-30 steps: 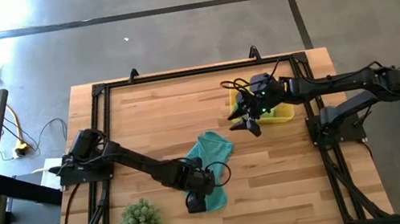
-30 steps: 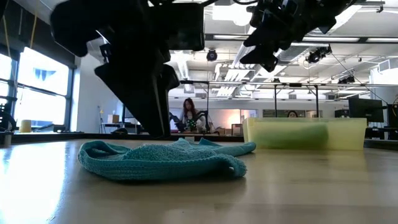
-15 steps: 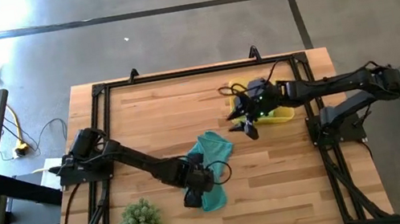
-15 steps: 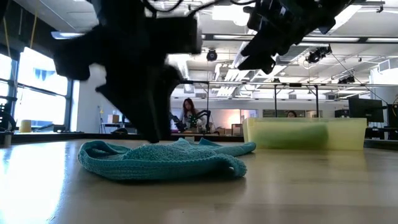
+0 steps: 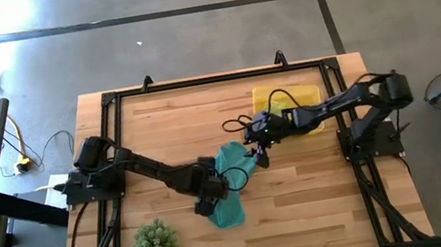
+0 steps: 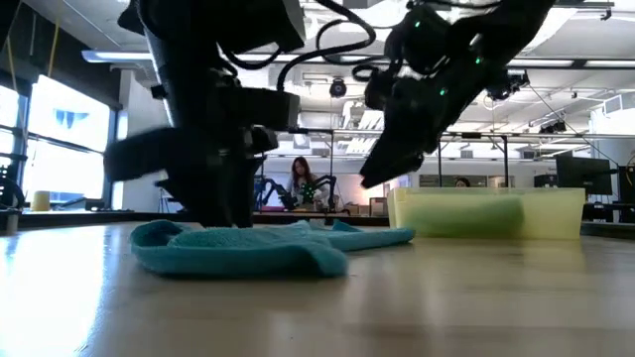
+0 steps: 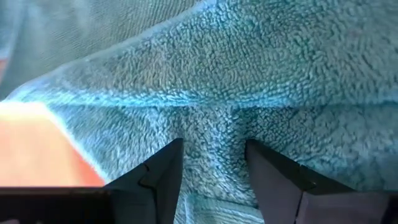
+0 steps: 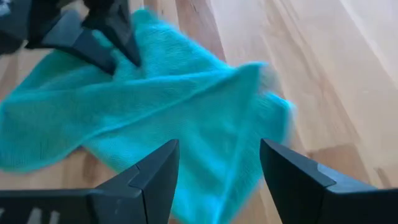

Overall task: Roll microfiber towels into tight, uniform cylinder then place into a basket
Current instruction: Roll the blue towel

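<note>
A crumpled teal-blue microfiber towel [image 5: 231, 183] lies in a loose heap near the middle of the light wooden slatted table [image 5: 167, 123], toward its near edge. The cloth looks soft, light and floppy, with a fuzzy looped pile; it will likely sag and bunch rather than hold a shape, and should not slip easily between rubbery fingers. A good place to take hold is probably a free corner or hem, so it can be pulled flat before rolling. The left gripper [image 5: 212, 198] is low over the near left part of the towel, its two dark fingers [image 7: 163, 180] parted with pile showing between them, pressing into or resting on the cloth rather than clamped on it. The right gripper [image 5: 252, 142] reaches in from the right, just above the towel's far right corner, its fingers partly open and holding nothing. Farther right, toward the far side, sits the shallow rectangular translucent yellow plastic basket [image 5: 308, 91]. Seen from table level, the basket [image 6: 556, 204] holds a lime-green rolled towel [image 6: 466, 214] lying along its length; whether a second one lies behind it cannot be told. A spiky green ball-shaped plant [image 5: 154, 246] stands at the near left of the table, well apart from the towel.
</note>
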`<action>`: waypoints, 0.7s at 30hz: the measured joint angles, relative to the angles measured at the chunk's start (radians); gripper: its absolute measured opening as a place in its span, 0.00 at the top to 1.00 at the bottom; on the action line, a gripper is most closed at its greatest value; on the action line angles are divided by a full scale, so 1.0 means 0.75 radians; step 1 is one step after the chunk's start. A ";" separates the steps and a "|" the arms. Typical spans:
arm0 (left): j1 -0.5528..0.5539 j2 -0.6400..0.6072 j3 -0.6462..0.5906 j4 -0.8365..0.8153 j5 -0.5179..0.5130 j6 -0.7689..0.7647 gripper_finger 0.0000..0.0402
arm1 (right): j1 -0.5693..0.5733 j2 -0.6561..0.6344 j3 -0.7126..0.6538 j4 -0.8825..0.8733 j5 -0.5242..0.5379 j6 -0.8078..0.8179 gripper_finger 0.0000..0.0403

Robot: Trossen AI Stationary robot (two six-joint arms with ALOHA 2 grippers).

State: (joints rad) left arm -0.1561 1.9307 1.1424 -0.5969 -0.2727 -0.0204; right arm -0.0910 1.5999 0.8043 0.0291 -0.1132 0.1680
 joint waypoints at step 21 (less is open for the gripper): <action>0.111 0.010 -0.005 0.049 -0.191 0.496 0.67 | -0.001 0.213 -0.001 0.197 0.555 -0.827 0.47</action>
State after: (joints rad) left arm -0.0733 1.9381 1.1385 -0.5602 -0.4158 0.3519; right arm -0.0914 1.7599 0.8040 0.1769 0.3031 -0.4521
